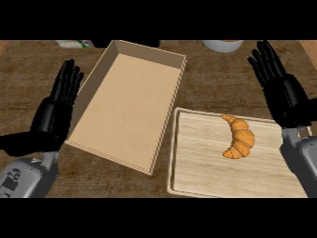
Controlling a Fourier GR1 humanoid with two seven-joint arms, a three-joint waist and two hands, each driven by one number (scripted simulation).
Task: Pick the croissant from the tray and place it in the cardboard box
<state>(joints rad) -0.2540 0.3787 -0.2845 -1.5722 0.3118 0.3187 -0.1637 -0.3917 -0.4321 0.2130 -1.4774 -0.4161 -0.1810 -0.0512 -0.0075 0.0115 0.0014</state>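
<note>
Count: one croissant [238, 138], one wooden tray [205, 174], one cardboard box [128, 104], two hands. Croissant lies on the tray's upper middle part, untouched, curve bulging toward my right side. Box sits just left of the tray, open top, nothing inside. My left hand [54, 111]: fingers straight and together, thumb splayed out left, holding nothing, just beside the box's left wall; can't tell if it's touching. My right hand [282, 90]: fingers straight, holding nothing, at the tray's upper right corner, near the croissant but apart from it.
</note>
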